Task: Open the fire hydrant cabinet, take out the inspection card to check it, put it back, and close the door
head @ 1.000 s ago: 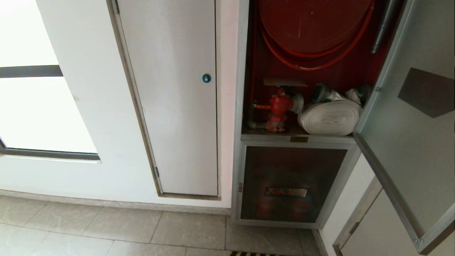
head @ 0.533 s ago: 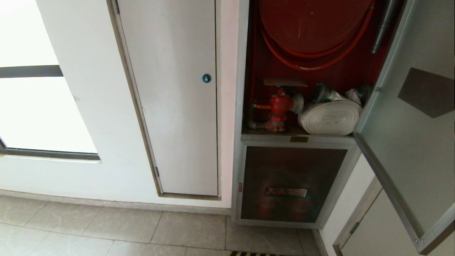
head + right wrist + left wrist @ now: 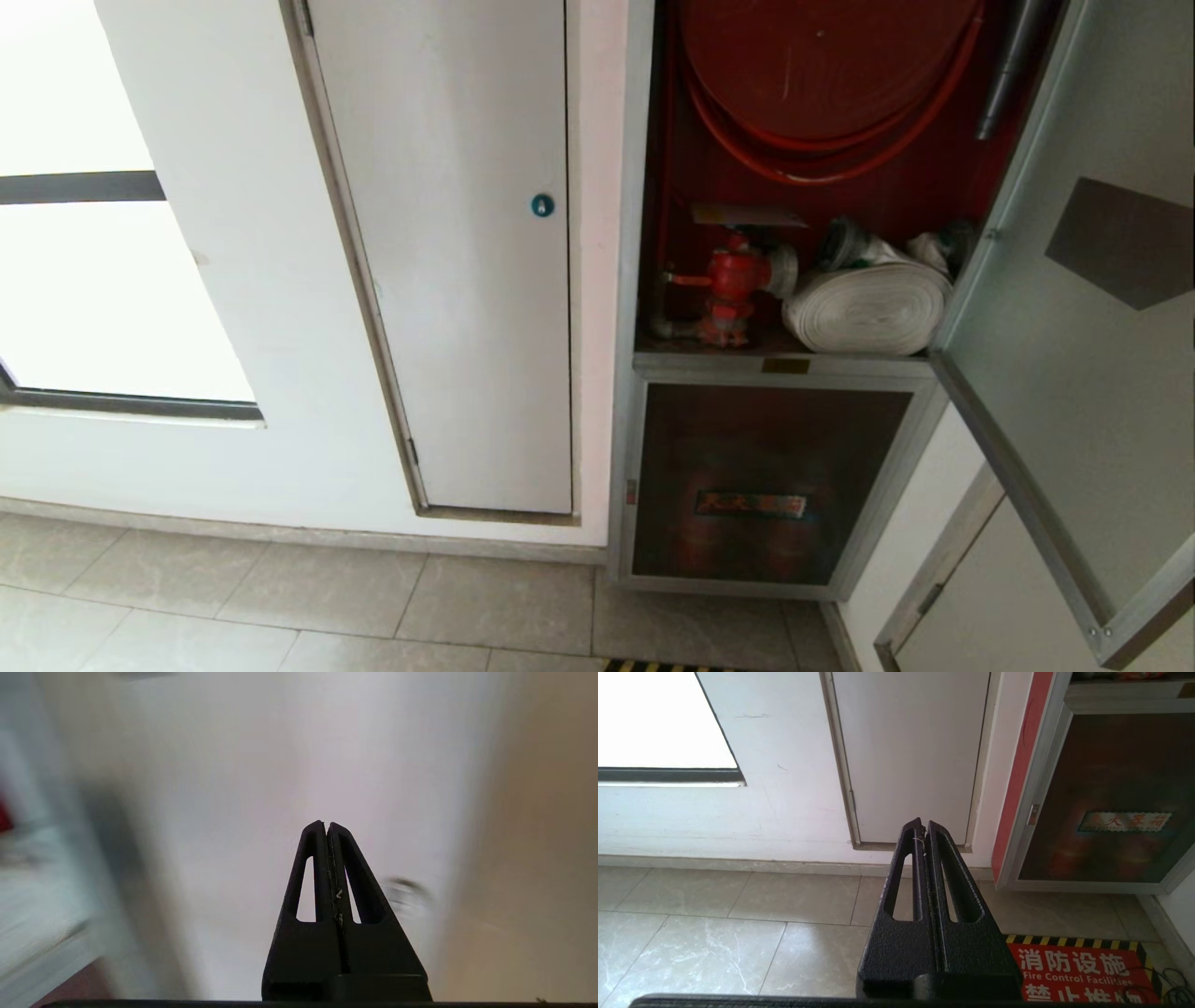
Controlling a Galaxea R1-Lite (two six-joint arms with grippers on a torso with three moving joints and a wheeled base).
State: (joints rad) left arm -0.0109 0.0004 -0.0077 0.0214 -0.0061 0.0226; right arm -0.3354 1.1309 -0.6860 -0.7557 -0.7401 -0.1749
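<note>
The fire hydrant cabinet point(image 3: 631, 280) stands open, showing its red hose reel point(image 3: 822, 65), red valve point(image 3: 733, 280) and white rolled hose point(image 3: 868, 308). The door point(image 3: 1055, 373) is swung out to the right, with the back of its dark hexagonal sticker point(image 3: 1120, 243) showing through the glass. A thin flat sheet point(image 3: 747, 217) with a yellowish end lies above the valve; it may be the inspection card. Neither arm appears in the head view. My left gripper point(image 3: 923, 822) is shut and empty, well above the floor. My right gripper point(image 3: 326, 824) is shut and empty before a smeared pale surface.
A plain white panel point(image 3: 467, 280) with a blue lock point(image 3: 542, 205) is left of the cabinet, and a bright window point(image 3: 93, 280) is further left. A smaller dark glass panel point(image 3: 766, 485) is below the shelf. A red floor sign point(image 3: 1083, 970) lies before it.
</note>
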